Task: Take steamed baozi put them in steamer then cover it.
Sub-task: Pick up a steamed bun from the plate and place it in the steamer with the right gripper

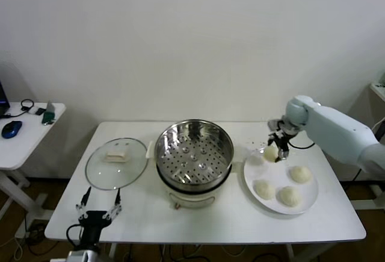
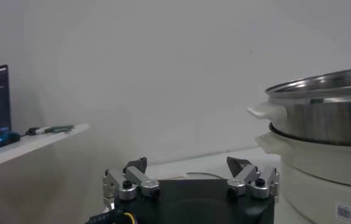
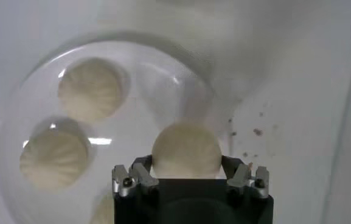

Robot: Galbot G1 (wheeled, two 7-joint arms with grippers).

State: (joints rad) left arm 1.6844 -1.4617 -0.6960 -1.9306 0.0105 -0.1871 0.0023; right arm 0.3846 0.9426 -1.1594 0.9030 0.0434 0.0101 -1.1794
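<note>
The steel steamer (image 1: 163,147) with its perforated tray stands open at the table's middle; it also shows in the left wrist view (image 2: 327,115). The glass cover (image 1: 99,171) with a cream handle lies flat to its left. My right gripper (image 1: 278,149) is over the near-steamer edge of a white plate (image 1: 274,174), shut on one baozi (image 1: 270,152) that fills the space between its fingers (image 3: 186,152). Three more baozi (image 1: 300,173) lie on the plate (image 3: 157,85); two show fully in the right wrist view (image 3: 90,90). My left gripper (image 1: 98,205) is open and empty near the table's front left edge (image 2: 190,167).
A small white side table (image 1: 27,135) stands to the left with a blue mouse (image 1: 11,129) and small items. The white wall is close behind the table. Dark specks (image 3: 257,131) dot the tabletop beside the plate.
</note>
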